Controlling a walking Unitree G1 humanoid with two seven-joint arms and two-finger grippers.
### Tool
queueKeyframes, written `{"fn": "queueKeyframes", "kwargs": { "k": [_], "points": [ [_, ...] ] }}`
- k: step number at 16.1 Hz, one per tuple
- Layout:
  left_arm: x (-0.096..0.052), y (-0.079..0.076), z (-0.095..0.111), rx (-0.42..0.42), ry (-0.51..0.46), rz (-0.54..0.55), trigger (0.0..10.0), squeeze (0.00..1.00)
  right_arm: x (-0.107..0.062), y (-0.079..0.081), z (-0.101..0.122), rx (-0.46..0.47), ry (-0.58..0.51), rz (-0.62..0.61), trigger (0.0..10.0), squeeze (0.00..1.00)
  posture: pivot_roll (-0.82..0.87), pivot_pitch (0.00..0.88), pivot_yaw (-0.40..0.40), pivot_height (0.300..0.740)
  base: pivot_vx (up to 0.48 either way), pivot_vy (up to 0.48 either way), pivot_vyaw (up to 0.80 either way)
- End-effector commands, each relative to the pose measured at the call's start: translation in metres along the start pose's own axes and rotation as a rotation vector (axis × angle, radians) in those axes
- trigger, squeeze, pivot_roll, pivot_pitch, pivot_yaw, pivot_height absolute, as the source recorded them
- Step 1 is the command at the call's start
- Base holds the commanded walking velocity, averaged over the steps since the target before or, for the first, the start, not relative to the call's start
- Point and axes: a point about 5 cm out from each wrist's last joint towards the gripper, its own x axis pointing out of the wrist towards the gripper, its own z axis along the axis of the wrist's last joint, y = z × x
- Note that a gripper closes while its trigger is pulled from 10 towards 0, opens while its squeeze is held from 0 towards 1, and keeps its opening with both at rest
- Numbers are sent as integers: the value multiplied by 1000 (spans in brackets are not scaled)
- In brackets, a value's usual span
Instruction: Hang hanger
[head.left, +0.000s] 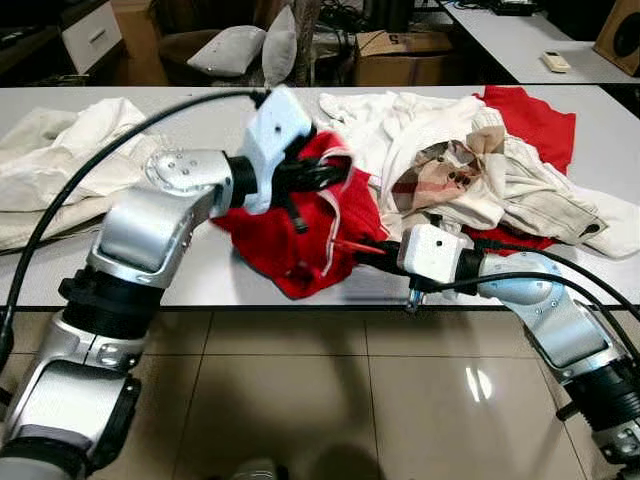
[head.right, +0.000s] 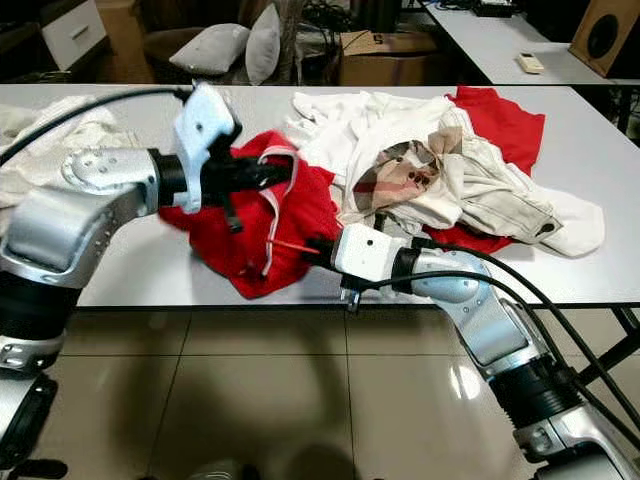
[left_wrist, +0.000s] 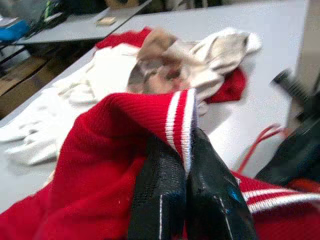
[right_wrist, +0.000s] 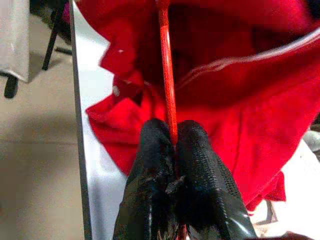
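Observation:
A red knit garment (head.left: 290, 235) with white stripes lies bunched near the front edge of the white table (head.left: 180, 270). My left gripper (left_wrist: 184, 165) is shut on its striped collar (left_wrist: 180, 117) and holds that part lifted. A thin red hanger (right_wrist: 167, 75) runs into the garment. My right gripper (right_wrist: 174, 145) is shut on the hanger's wire, low by the table's front edge (head.left: 375, 250). Most of the hanger is hidden inside the fabric.
A heap of white, beige and red clothes (head.left: 480, 170) lies to the right on the table, and a cream garment (head.left: 50, 160) on the left. Behind stand cushions (head.left: 235, 45), a cardboard box (head.left: 400, 55) and another table (head.left: 520, 40). Tiled floor (head.left: 320, 400) is below.

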Motion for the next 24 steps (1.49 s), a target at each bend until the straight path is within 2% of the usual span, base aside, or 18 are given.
{"fn": "queueKeyframes", "kwargs": {
  "k": [1, 2, 3, 4, 7, 8, 9, 12, 14, 15, 16, 17, 18, 19, 20, 22, 23, 24],
  "points": [
    [0, 3, 2, 35, 9, 21, 10000, 0, -4, -4, 4, 2, -33, -24, 10000, 0, 63, 0, 30, 740, 0, 0, 0],
    [0, 1, 2, 7, -2, -12, 10000, 0, -5, -5, 3, 10, -36, -30, 10000, 0, 62, 0, 31, 740, 0, 0, 0],
    [-2, -4, 7, -33, -28, -74, 10000, 1000, -6, -5, 1, 14, -26, -37, 10000, 0, 59, 0, 35, 740, 0, 0, 0],
    [-3, -8, 15, -75, -87, -123, 10000, 1000, -8, -7, -4, 25, -4, -53, 10000, 0, 59, 0, 37, 740, 0, 0, 0],
    [-7, -3, 19, -82, -120, -114, 10000, 1000, -9, -8, -9, 27, 19, -68, 10000, 0, 61, 0, 37, 740, 0, 0, 0],
    [-11, -3, 25, -97, -153, -131, 10000, 1000, -8, -9, -10, 26, 27, -71, 10000, 0, 62, 0, 36, 740, 0, 0, 0],
    [-16, -2, 27, -77, -153, -146, 10000, 1000, -8, -9, -12, 23, 35, -75, 10000, 0, 64, 0, 34, 740, 0, 0, 0],
    [-29, 0, 20, -6, -86, -160, 10000, 1000, -8, -13, -16, 19, 52, -93, 10000, 0, 70, 0, 29, 740, 0, 0, 0],
    [-33, -11, 19, 36, -63, -248, 10000, 1000, -7, -15, -17, 15, 58, -100, 10000, 0, 72, 0, 28, 740, 0, 0, 0],
    [-33, -17, 14, 84, -3, -280, 10000, 1000, -7, -16, -17, 10, 62, -103, 10000, 0, 74, 0, 27, 740, 0, 0, 0],
    [-33, -17, 6, 159, 87, -260, 10000, 1000, -7, -18, -18, 8, 63, -107, 10000, 0, 74, 0, 27, 740, 0, 0, 0],
    [-34, -16, 7, 129, 46, -263, 10000, 1000, -6, -19, -17, 7, 59, -113, 10000, 0, 73, 0, 29, 740, 0, 0, 0],
    [-36, -12, 10, 138, 28, -235, 10000, 1000, -7, -20, -17, 11, 53, -117, 10000, 0, 72, 0, 30, 740, 0, 0, 0],
    [-40, -1, 11, 184, 28, -162, 10000, 1000, -8, -21, -15, 27, 32, -122, 10000, 0, 72, 0, 31, 740, 0, 0, 0],
    [-47, 20, 6, 277, 87, -40, 10000, 1000, -11, -21, -13, 38, 11, -114, 10000, 0, 71, 0, 31, 740, 0, 0, 0],
    [-59, 52, 1, 393, 144, 132, 10000, 1000, -15, -22, -12, 38, -3, -107, 10000, 0, 72, 0, 33, 740, 0, 0, 0],
    [-60, 58, -1, 414, 163, 158, 10000, 914, -16, -23, -12, 33, -4, -110, 10000, 0, 72, 0, 33, 740, 0, 0, 0],
    [-60, 59, -3, 404, 172, 154, 10000, 671, -16, -23, -11, 33, -6, -111, 10000, 0, 73, 0, 36, 740, 0, 0, 0]
  ]
}}
